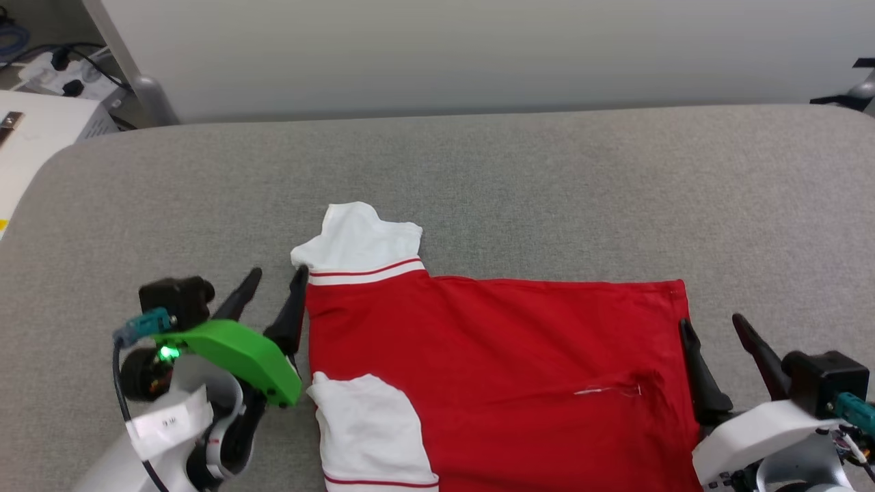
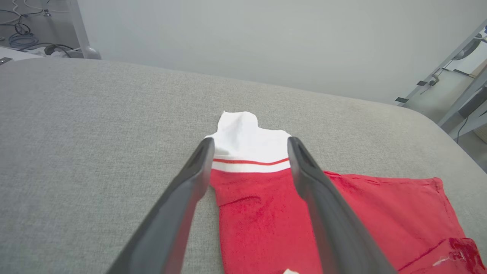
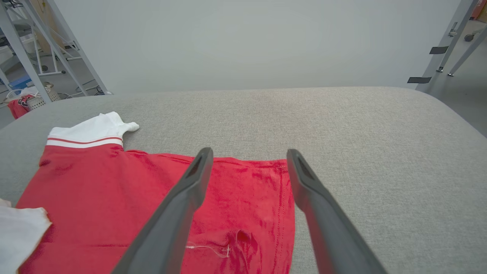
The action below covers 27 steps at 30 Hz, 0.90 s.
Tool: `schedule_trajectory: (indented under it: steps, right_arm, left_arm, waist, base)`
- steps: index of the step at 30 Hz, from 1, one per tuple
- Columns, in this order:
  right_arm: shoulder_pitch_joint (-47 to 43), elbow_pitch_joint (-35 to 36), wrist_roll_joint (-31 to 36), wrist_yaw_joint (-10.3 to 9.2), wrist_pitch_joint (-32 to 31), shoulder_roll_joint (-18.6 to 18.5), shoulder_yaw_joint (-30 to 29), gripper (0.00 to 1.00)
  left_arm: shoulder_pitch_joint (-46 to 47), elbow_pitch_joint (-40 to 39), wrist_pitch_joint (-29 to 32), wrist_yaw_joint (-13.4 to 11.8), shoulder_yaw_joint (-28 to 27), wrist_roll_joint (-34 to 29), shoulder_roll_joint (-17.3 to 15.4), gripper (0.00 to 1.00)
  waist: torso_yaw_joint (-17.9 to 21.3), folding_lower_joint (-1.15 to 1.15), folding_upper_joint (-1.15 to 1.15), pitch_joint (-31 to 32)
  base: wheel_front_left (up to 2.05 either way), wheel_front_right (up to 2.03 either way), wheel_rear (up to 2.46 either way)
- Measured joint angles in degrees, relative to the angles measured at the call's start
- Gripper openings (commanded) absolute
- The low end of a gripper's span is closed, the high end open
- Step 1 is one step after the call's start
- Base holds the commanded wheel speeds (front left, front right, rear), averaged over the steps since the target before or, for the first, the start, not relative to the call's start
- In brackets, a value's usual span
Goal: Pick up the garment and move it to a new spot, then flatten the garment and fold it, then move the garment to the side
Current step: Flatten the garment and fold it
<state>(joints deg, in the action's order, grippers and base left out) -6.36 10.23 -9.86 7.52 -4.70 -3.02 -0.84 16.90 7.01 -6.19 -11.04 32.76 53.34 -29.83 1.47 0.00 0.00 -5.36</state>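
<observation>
At the lower left of the head view my left fingers (image 1: 292, 307) are spread wide and pinch nothing. Their tips sit just beside the shoulder end of the shirt (image 1: 492, 369), close under the upper white sleeve (image 1: 359, 242). In the left wrist view that sleeve and its red stripe show in the gap between the two tips, so I judge this arm is lined up on that corner to take the next pinch there.

The shirt lies sideways on the grey counter (image 1: 547, 171), in the lower middle of the frame, with the sleeves to the left and the hem (image 1: 680, 301) to the right. Its near part runs off the bottom edge. The red body looks mostly smooth, and a second white sleeve (image 1: 369, 424) lies at the lower left of it. There is a small pucker with a pale thread (image 1: 608, 391) toward the right.

At the lower right my right fingers (image 1: 697, 372) are also spread and empty, with the inner one just at the hem edge. With an arm at each end, I judge the shirt is laid out for folding, with neither end gripped yet
</observation>
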Motion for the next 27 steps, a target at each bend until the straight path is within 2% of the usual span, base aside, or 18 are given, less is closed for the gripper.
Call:
schedule_trajectory:
  steps: [5,8,11,14,20,27]
  right_arm:
    - [3.9,1.6,0.7,0.0,1.0,0.1,1.3,1.0]
    - [6.3,1.9,0.6,0.0,1.8,0.2,1.7,1.0]
    - [8.1,1.9,0.4,0.0,2.4,0.2,1.8,1.0]
    - [9.6,1.7,-0.2,0.0,3.2,0.2,2.3,1.0]
    - [10.7,0.9,-2.4,0.0,4.8,0.2,3.0,1.0]
    - [11.7,-1.1,-4.1,0.0,6.5,0.2,4.1,1.0]
  left_arm:
    - [7.5,3.2,1.1,2.9,-1.6,-0.4,-1.4,1.0]
    - [12.4,6.0,4.1,5.3,-1.8,-0.2,-2.8,1.0]
    - [17.7,9.4,9.5,8.7,-1.6,1.1,-4.0,1.0]
    - [23.2,13.8,18.1,12.6,-1.0,4.3,-5.2,1.0]
    - [32.0,21.3,33.2,15.8,1.4,7.0,-8.1,1.0]
    - [38.2,28.6,43.8,17.4,3.5,9.5,-8.7,1.0]
  waist:
    - [1.5,0.0,0.0,-3.2]
    - [2.7,0.0,0.0,-5.4]
    - [3.9,0.0,0.0,-7.6]
    - [5.3,0.01,0.0,-9.9]
    - [8.0,0.01,0.0,-13.7]
    - [10.7,0.01,0.0,-18.2]
  base:
    - [0.0,0.0,0.0]
    - [0.0,0.0,0.0]
    - [0.0,0.0,0.0]
    - [0.0,0.0,0.0]
    - [0.0,0.0,0.0]
    - [0.0,0.0,0.0]
